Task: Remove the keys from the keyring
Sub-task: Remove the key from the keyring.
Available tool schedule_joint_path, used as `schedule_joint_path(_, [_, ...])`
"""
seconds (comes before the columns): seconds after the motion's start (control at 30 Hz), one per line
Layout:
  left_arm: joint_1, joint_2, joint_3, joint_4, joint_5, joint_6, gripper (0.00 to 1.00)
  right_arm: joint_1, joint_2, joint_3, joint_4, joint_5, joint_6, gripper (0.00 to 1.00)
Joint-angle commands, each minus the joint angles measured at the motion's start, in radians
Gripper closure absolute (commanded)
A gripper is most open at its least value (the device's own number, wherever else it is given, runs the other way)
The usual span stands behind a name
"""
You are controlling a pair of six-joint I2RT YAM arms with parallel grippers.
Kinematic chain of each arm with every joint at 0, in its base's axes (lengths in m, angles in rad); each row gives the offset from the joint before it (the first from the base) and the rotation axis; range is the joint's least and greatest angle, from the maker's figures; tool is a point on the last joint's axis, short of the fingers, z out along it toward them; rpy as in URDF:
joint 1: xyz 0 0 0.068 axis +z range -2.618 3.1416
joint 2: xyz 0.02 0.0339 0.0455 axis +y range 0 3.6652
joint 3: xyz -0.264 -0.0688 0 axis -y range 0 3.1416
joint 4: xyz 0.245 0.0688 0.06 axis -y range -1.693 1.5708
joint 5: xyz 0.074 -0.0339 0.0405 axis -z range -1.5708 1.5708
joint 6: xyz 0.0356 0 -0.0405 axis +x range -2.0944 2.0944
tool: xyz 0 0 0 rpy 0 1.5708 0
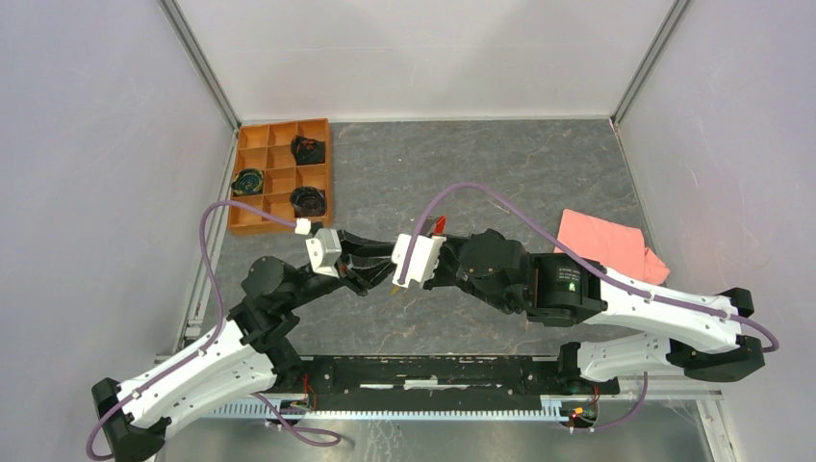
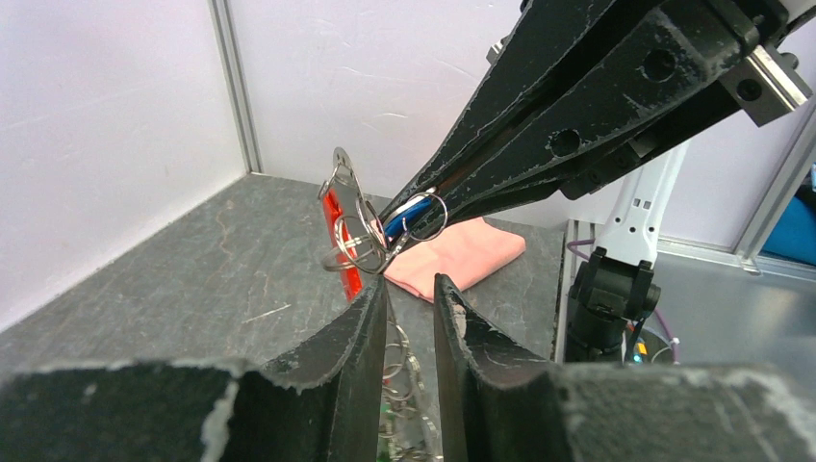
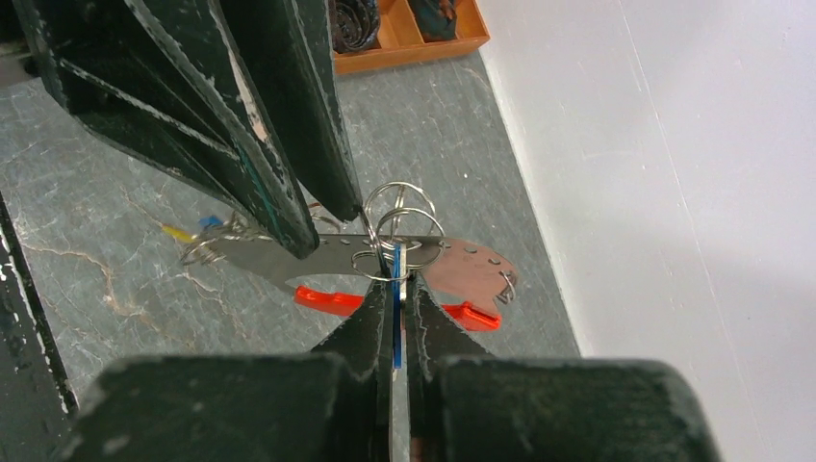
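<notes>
An orange compartment tray (image 1: 260,159) sat at the worktop's (image 1: 481,173) far left corner. Near the middle, the left claw (image 2: 412,294), partly closed, was empty beside the keyring (image 3: 471,269) aloft. Just right of it, the right claw (image 3: 400,281), pressed together, pinched a blue-headed key (image 3: 395,332) on its rings. A pink cloth (image 1: 604,241) lay far right.

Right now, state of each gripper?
Left gripper: partly open, empty.
Right gripper: shut on the blue key.
</notes>
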Motion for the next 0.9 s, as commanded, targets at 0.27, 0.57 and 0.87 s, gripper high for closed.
schedule_joint_path(0.27, [-0.002, -0.030, -0.029, 0.101, 0.065, 0.179, 0.73, 0.002, -0.027, 0.063, 0.040, -0.042, -0.004, 1.00])
schedule_joint_path(0.57, [-0.004, -0.077, -0.056, 0.129, 0.063, 0.199, 0.75, 0.002, -0.021, 0.068, 0.041, -0.044, -0.004, 1.00])
schedule_joint_path(0.87, [-0.005, -0.057, -0.052, 0.124, 0.138, 0.186, 0.76, 0.001, -0.009, 0.087, 0.035, -0.033, 0.009, 1.00])
